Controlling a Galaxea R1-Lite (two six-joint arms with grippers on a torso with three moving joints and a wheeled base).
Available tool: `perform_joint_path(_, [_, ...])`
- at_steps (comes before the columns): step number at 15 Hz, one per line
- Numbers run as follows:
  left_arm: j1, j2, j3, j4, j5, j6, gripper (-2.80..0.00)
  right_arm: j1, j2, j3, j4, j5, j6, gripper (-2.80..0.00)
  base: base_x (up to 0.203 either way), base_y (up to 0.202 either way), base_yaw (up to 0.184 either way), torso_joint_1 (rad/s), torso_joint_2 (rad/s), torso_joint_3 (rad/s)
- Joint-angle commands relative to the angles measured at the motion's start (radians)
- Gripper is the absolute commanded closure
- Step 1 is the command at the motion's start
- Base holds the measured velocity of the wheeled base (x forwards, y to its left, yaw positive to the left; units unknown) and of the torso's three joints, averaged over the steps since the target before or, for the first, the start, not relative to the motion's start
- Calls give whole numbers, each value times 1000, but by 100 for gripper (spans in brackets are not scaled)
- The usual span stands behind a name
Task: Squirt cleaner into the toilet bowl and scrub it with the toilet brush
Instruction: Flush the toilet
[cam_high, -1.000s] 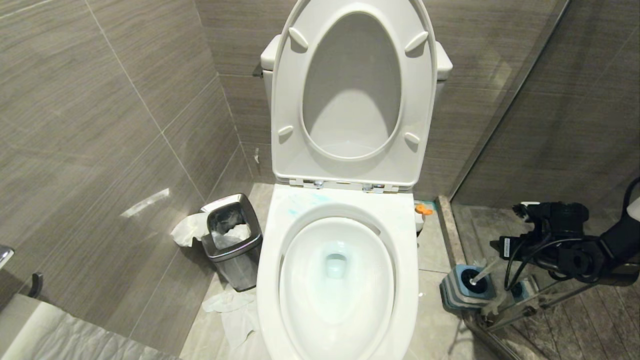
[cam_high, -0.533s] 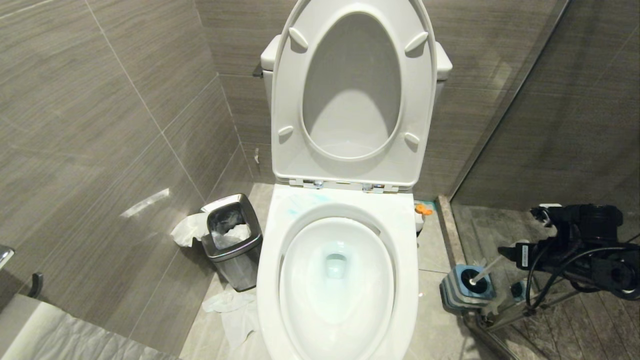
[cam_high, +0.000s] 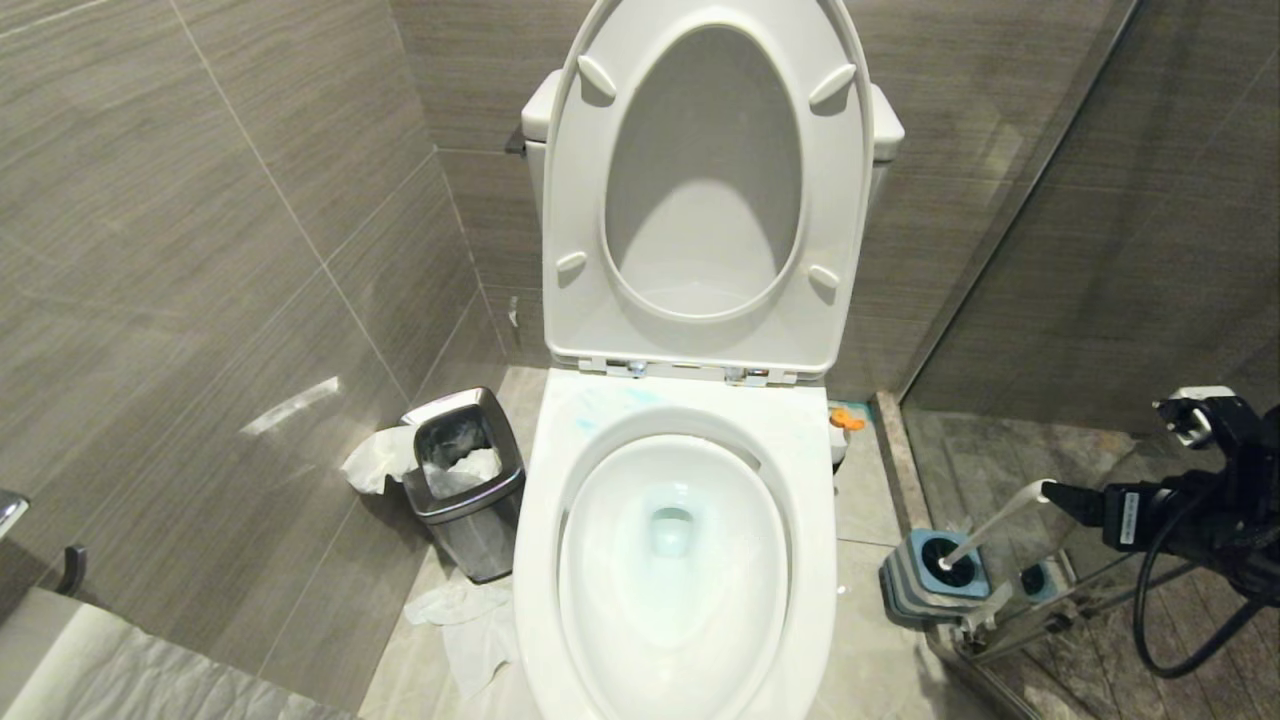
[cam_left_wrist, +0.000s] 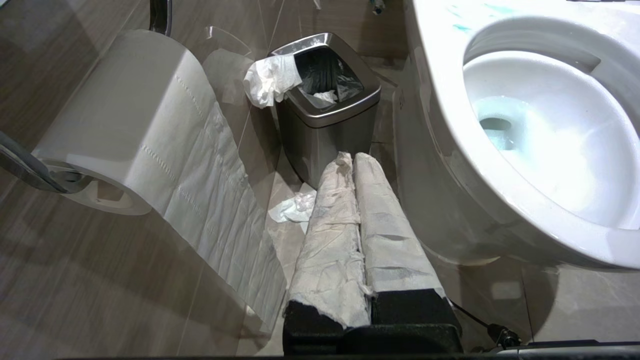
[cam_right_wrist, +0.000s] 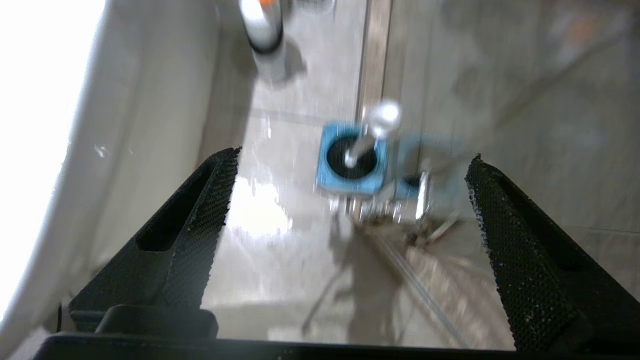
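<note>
At the far left a toilet paper roll (cam_left_wrist: 120, 125) hangs on its wall holder, a long strip trailing down. The left gripper (cam_left_wrist: 350, 162), its fingers wrapped in white paper, is clenched with nothing between them and points toward the small steel bin (cam_high: 465, 480), which stands on the floor just left of the toilet with crumpled tissue (cam_high: 378, 458) draped over its rim and more tissue (cam_high: 465, 625) lying on the floor in front of it. The toilet bowl (cam_high: 675, 560) fills the centre, seat and lid (cam_high: 705, 190) raised against the tank, faint blue streaks on the rim behind the bowl. Just right of the rim stands the cleaner (cam_high: 840, 435), its orange collar showing. Further right, the toilet brush (cam_high: 990, 525) sits in its blue holder (cam_high: 935, 575) on the floor, handle leaning to the right. The right gripper (cam_right_wrist: 350, 180) is above it, released, fingers spread wide and clear of the handle.
</note>
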Motion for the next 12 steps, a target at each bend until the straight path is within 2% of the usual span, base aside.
perform_joint_path(1, [1,0,1,0,0,-1,0,3,-177,18,-10,10,-16,-280,0,0,0,0,0,0])
perform_joint_path(4, [1,1,1,0,0,-1,0,4,-321,33,-105,17,-54,-280,0,0,0,0,0,0])
perform_joint_path(9, [1,0,0,0,0,-1,0,5,-523,99,-133,60,-63,-280,0,0,0,0,0,0])
perform_joint_path(10, [1,0,0,0,0,-1,0,5,-547,107,-133,63,-63,0,0,0,0,0,0,0])
perform_joint_path(12, [1,0,0,0,0,-1,0,5,-581,110,-134,70,-62,0,0,0,0,0,0,0])
